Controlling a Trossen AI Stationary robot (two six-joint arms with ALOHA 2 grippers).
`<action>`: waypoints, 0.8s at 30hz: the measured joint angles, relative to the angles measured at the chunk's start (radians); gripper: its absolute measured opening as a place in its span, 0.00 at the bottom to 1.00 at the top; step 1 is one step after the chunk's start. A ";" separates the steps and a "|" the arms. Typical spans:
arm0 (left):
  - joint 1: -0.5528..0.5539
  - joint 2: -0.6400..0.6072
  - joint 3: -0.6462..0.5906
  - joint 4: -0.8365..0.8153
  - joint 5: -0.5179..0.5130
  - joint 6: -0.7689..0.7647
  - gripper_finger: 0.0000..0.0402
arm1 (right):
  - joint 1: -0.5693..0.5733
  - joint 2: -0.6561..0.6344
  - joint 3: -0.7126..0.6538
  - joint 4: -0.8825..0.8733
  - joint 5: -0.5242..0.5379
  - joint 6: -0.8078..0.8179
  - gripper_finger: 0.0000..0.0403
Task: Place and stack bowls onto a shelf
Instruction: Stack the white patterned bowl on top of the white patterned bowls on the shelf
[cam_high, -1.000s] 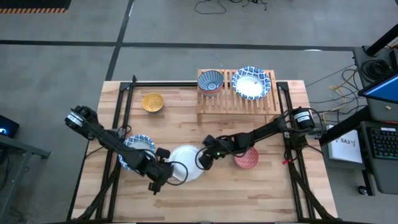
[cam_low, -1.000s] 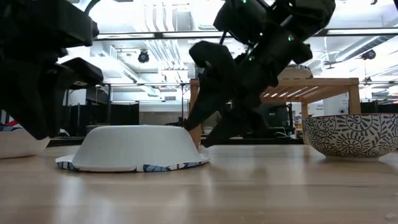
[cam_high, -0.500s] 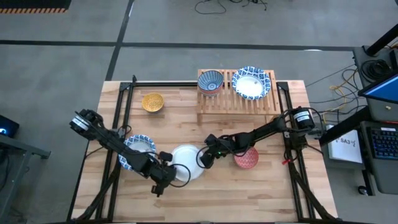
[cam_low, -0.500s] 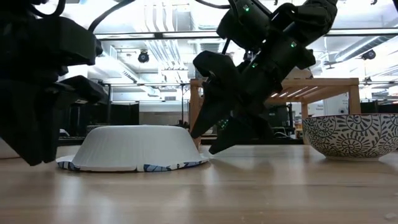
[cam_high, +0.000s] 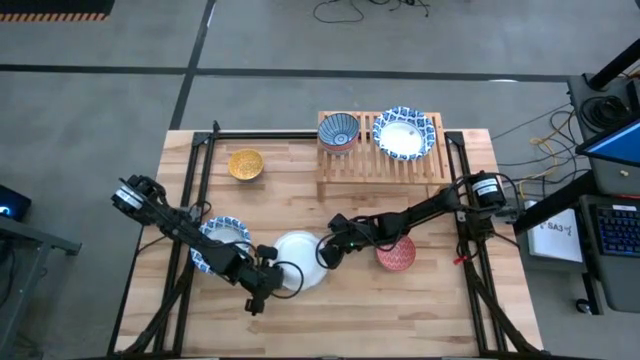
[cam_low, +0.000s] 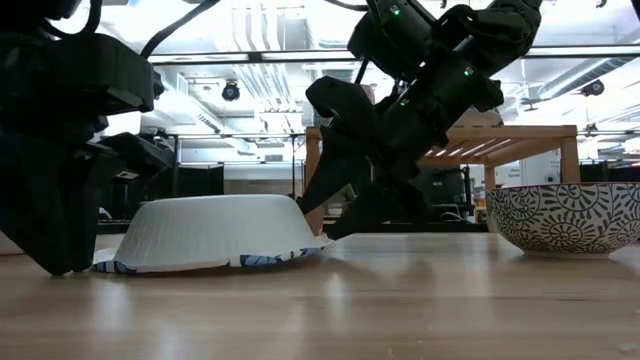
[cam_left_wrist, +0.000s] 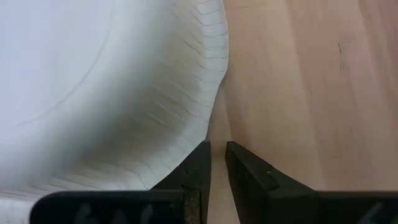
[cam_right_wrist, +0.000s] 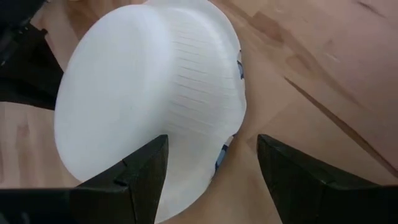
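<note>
We've got the upside-down white bowl (cam_high: 298, 262) centre-bottom of the table (cam_high: 420, 310), bare wood below. Left gripper (cam_high: 266, 283) nearly closed at its tilted left rim; right gripper (cam_high: 327, 256) partly open, flanking its right edge.

Grey concrete floor (cam_high: 120, 100), loose cables (cam_high: 370, 10), bright ceiling lights (cam_low: 250, 25).

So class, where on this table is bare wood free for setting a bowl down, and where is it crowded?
Free: the near strip below the upturned white bowl, and the patch between the yellow bowl and the shelf. Crowded: the middle, where the left gripper and right gripper flank that bowl beside the red bowl.
</note>
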 joint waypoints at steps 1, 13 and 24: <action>0.002 0.000 -0.001 0.001 0.002 -0.001 0.10 | -0.002 0.000 0.000 -0.008 0.000 -0.007 0.58; 0.003 -0.002 -0.067 0.119 0.023 -0.039 0.10 | -0.035 -0.077 0.000 -0.118 -0.063 -0.073 0.58; 0.005 -0.003 -0.127 0.253 0.034 -0.042 0.10 | -0.041 0.036 -0.005 0.040 -0.133 -0.035 0.58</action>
